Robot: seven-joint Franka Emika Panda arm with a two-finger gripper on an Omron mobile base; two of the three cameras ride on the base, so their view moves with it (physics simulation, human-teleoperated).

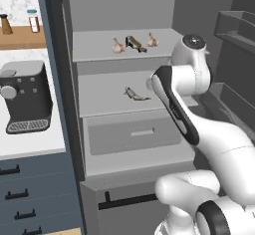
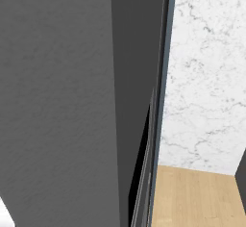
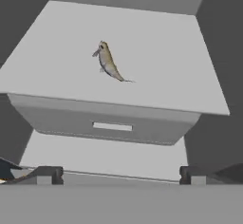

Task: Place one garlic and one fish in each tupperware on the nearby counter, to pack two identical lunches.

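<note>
Two garlic bulbs (image 1: 118,46) (image 1: 152,41) lie on the upper shelf of an open fridge, with a dark fish (image 1: 134,43) between them. A paler fish (image 1: 134,94) (image 3: 109,61) lies alone on the shelf below. My gripper (image 3: 119,175) is open and empty. It hangs in front of the lower shelf, short of that fish and a little higher, with its fingertips (image 3: 47,174) wide apart. The counter (image 1: 35,142) is to the left of the fridge. The tupperware is out of view.
A black coffee machine (image 1: 24,97) stands on the counter, and a wooden wall shelf (image 1: 22,36) with small jars hangs above it. Under the lower fridge shelf sits a closed grey drawer (image 1: 134,137) (image 3: 111,126). The open fridge door (image 1: 234,35) stands on the right.
</note>
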